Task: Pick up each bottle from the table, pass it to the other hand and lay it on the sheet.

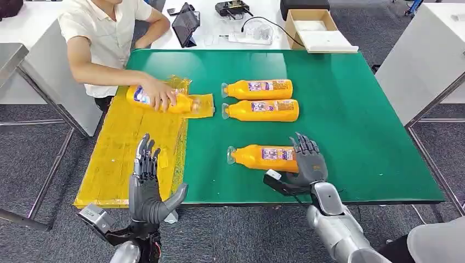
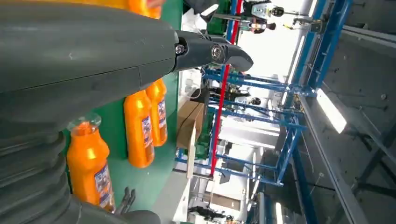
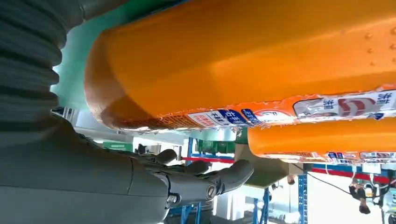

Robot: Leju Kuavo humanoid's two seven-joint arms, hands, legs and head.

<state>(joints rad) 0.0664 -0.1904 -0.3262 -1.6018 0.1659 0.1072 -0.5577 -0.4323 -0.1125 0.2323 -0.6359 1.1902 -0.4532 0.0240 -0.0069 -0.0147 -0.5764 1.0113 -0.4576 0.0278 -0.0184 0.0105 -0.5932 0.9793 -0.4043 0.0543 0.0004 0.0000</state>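
Heads up: your right hand [image 1: 308, 160] sits open-fingered at the base of the near bottle [image 1: 263, 157] on the desk [image 1: 351, 109], not gripping. Close off-centre and it'll roll. Left hand [image 1: 147, 183] waits with fingers spread near the sheet [image 1: 126, 148].

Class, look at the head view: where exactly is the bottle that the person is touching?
That bottle lies on its side at the far end of the yellow sheet, on the table's left side, under the person's hand, left of the pair of bottles on the green mat.
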